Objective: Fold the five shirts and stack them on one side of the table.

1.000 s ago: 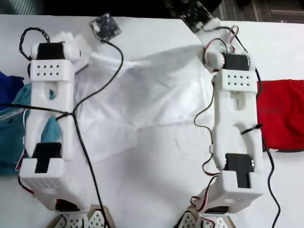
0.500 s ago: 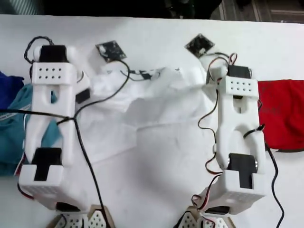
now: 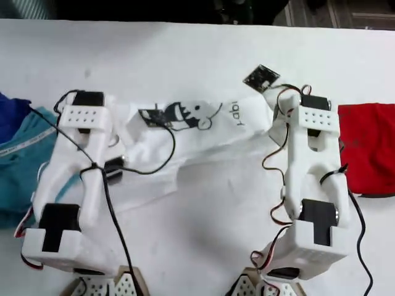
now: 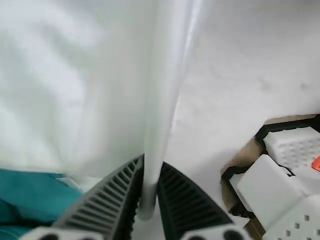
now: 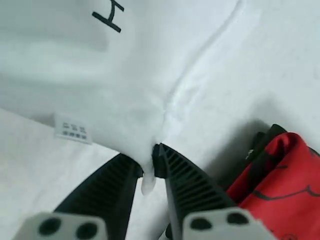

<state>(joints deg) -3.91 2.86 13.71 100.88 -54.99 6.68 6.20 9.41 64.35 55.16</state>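
Two grippers are both clamped on the same garment. My left gripper (image 4: 150, 167) has its ribbed black jaws pinched shut on a raised fold of the white cloth shirt (image 3: 197, 132). The right gripper (image 5: 148, 162) is closed on a bunched edge of it, with a nub of cloth poking out between the jaw tips.

A second ago both arms were stretched towards the far side of the white table (image 3: 185, 55), with the shirt spread plain and flat under them. Half a second ago they had come part way back, dragging the far edge with them. Now the left arm (image 3: 74, 166) and right arm (image 3: 311, 166) sit closer to their bases. The far part of the shirt has been turned over towards the near side, so it lies as a band across the middle of the table between the arms. Its black printed cartoon graphic (image 3: 185, 115) now faces up, where earlier I saw only blank white.

In the right wrist view a small white sewn-in label (image 5: 72, 129) lies on the cloth near the jaws. The folded red shirt (image 3: 367, 148) rests at the right edge of the table, just beside the right arm. The teal shirt (image 3: 24, 154) and dark blue shirt (image 3: 11, 117) lie heaped at the left edge, where they were before.
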